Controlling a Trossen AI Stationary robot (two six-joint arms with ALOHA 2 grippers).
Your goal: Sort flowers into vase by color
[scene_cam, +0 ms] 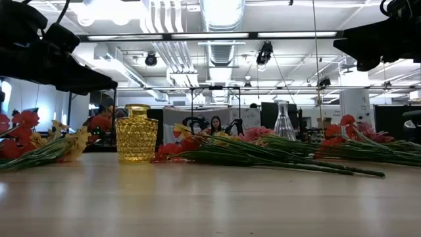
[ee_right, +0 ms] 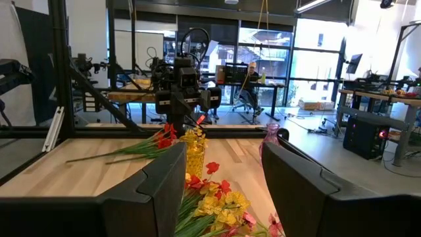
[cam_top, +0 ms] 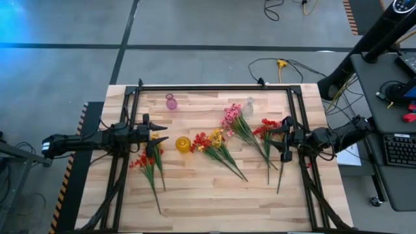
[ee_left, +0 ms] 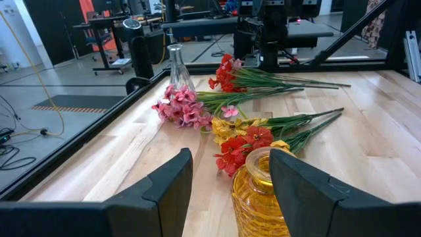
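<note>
Flowers, left bunch: artificial red and yellow sprigs on thin green stems (cam_top: 147,162) lie on the wooden table under the left arm, blossoms toward the middle of the table's depth, stems running to the near edge.
Flowers, middle bunch: red and yellow sprigs (cam_top: 211,144) lie just right of the yellow vase, stems slanting toward the near right.
Flowers, pink: a pink cluster with green stems (cam_top: 232,118) lies beside the clear vase, stems slanting toward the right arm.
Flowers, right bunch: red sprigs (cam_top: 268,127) lie just in front of the right gripper, stems running toward the near edge.
Yellow vase: a squat, faceted yellow glass vase (cam_top: 183,143) stands upright near the table's middle, no flower in it; in the left wrist view it sits (ee_left: 258,191) just ahead of the fingers.
Pink vase: a small pink glass vase (cam_top: 171,101) stands upright at the far left, well apart from the flowers.
Clear vase: a clear glass flask-shaped vase (cam_top: 247,107) stands upright at the far side, next to the pink blossoms.
Left gripper: (cam_top: 158,138) hovers above the left bunch, pointing at the yellow vase; its fingers stand apart with nothing between them.
Right gripper: (cam_top: 284,138) hovers by the red sprigs at the right; its fingers are spread and hold nothing.
Table: light wooden butcher-block top (cam_top: 208,188) with a black frame.
</note>
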